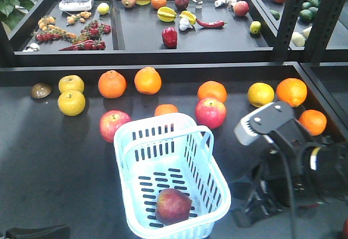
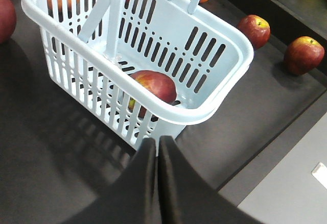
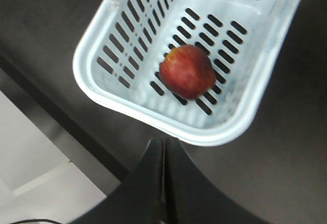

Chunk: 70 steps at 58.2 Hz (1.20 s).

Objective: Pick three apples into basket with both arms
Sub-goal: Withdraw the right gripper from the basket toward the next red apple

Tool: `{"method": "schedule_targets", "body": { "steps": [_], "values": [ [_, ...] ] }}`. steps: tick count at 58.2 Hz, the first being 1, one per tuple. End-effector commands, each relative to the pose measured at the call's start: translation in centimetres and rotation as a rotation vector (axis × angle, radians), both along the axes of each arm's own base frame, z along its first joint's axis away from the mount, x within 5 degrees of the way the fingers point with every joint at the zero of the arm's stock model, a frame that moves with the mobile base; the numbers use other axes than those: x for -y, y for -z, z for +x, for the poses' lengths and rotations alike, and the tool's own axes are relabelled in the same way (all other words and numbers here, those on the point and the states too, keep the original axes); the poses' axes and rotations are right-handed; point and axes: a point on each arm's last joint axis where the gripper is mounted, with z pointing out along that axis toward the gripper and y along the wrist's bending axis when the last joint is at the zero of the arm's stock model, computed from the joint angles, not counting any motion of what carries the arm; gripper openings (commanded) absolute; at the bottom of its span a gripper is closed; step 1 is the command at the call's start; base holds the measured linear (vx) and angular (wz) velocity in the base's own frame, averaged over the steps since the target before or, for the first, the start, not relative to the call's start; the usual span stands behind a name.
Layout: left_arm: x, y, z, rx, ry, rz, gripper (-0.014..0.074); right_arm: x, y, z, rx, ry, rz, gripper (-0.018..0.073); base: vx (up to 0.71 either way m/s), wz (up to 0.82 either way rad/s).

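- Exterior front-facing view: the basket stands open side up on the dark table. Its long axis runs from far-left to near-right, and its handle leans toward the far end.
- One apple lies on the slotted floor at the near end; which way its stem points cannot be made out.
- Two more apples sit on the table: one just beside the far-left corner, one near the far-right corner.
- An orange behind the far rim is partly hidden.
- The left gripper is clenched on nothing, just outside a basket corner.
- The right gripper is likewise pressed closed and empty, by the near rim.
- In the front view the right gripper's dark fingers show just right of the basket.
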Motion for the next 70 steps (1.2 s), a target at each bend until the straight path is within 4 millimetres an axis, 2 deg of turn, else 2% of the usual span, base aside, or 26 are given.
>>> {"method": "schedule_targets", "body": {
  "steps": [1,17,31,40,57,62,70],
  "values": [
    [0.1,-0.9,0.4,0.014,-0.026,-0.043,-0.0006,1.0,-1.7,-0.1,0.085,0.079,-0.016,-0.0005,0.00,0.00],
    [0.1,-0.9,0.4,0.014,-0.026,-0.043,-0.0006,3.7,-2.5,-0.6,0.138,0.295,-0.150,-0.0005,0.00,0.00],
    [0.1,-0.9,0.4,0.014,-0.026,-0.043,-0.0006,3.9,-2.4,-0.6,0.134,0.319,-0.161,-0.0005,0.00,0.00],
    [0.1,-0.9,0.4,0.014,-0.027,-0.043,-0.0006,3.9,-1.2,-0.6,0.125,0.337,-0.150,-0.0005,0.00,0.00],
    [0.1,-0.9,0.4,0.015,-0.028,-0.042,-0.0006,4.3,3.3,-1.5,0.053,0.415,-0.115,-0.0005,0.00,0.00],
    [0.1,-0.9,0.4,0.016,-0.030,-0.042,-0.0006,4.5,3.6,-2.0,0.043,0.431,-0.108,-0.0005,0.00,0.00],
    [0.1,-0.9,0.4,0.017,-0.031,-0.042,-0.0006,4.9,2.8,-2.6,0.084,0.433,-0.081,-0.0005,0.00,0.00]
  ]
}}
